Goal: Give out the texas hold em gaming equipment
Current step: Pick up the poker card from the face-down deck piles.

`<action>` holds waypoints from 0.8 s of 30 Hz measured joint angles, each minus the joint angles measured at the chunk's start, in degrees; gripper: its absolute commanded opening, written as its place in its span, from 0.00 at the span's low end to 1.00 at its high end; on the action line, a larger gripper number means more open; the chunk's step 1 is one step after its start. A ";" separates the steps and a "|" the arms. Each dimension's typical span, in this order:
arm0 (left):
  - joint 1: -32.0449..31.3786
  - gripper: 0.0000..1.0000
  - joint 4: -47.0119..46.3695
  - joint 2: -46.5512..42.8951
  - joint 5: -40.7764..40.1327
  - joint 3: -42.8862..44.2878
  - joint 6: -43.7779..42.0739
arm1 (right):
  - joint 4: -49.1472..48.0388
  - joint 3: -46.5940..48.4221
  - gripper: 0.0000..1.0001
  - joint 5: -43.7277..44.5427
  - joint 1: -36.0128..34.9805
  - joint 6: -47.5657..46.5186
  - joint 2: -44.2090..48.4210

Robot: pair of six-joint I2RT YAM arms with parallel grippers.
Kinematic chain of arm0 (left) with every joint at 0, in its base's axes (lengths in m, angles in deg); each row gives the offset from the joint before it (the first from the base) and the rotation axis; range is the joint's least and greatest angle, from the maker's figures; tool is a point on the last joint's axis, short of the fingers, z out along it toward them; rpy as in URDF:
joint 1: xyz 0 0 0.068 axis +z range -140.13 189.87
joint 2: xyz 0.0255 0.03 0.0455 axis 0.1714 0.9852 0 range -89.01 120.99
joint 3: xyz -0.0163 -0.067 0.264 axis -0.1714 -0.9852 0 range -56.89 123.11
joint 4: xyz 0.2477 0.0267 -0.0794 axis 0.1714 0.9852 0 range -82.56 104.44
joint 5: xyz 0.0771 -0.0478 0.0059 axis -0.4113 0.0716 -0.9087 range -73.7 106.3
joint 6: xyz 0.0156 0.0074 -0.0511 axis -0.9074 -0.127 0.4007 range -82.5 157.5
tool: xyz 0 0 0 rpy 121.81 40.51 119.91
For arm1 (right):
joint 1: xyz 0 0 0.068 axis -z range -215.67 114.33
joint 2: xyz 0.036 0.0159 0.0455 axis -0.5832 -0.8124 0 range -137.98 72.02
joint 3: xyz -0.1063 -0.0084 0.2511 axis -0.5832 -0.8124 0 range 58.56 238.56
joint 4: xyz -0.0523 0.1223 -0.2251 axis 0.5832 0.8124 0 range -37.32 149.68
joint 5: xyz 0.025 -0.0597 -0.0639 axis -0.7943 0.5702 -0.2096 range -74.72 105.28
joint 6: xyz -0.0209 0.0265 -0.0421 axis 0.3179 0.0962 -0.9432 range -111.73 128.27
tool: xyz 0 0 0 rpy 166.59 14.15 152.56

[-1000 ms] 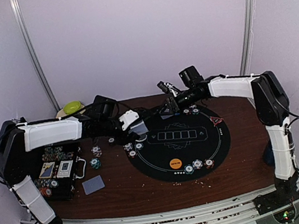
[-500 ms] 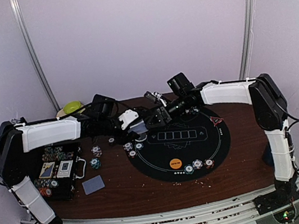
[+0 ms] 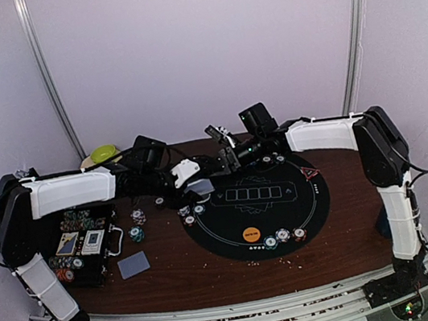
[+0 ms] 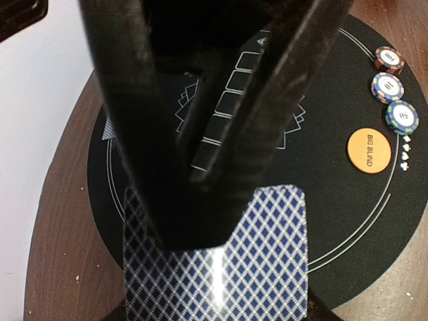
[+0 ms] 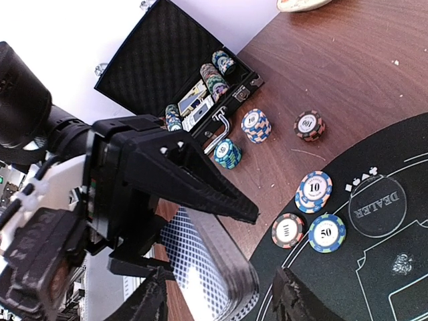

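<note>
My left gripper (image 3: 196, 184) hangs over the left rim of the round black mat (image 3: 288, 214), shut on a deck of blue-checked playing cards (image 4: 221, 267). From the right wrist, the same deck (image 5: 207, 274) juts out between the left gripper's black fingers (image 5: 200, 184). My right gripper (image 5: 224, 304) is open, one fingertip on each side of the deck's free end and not clamping it. The orange BIG BLIND button (image 4: 368, 150) and three chips (image 4: 388, 87) lie on the mat's near side. A printed DEALER circle (image 5: 376, 197) and three more chips (image 5: 314, 190) sit at the left rim.
The open black chip case (image 3: 81, 247) with chips and cards stands at the left edge. Small chip stacks (image 5: 255, 125) stand between the case and the mat. One card (image 3: 133, 264) lies face down near the front left. A green object (image 3: 103, 153) lies at the back left.
My right arm has swung left across the back of the mat, bringing its open gripper up to the deck. The left arm and its deck have stayed put.
</note>
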 measured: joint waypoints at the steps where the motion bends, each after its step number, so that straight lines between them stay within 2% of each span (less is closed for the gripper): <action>1: -0.04 0.03 0.11 0.00 0.02 0.00 0.00 | -0.11 0.24 0.55 0.02 -0.22 0.31 -0.55; 8: -0.63 0.03 0.68 0.00 0.59 0.00 -0.37 | 0.31 2.25 0.53 0.13 -2.16 0.52 -3.85; 24: -0.50 0.03 1.11 -0.11 0.68 -0.02 -0.83 | 5.05 4.96 0.35 3.89 -2.16 -4.42 -4.79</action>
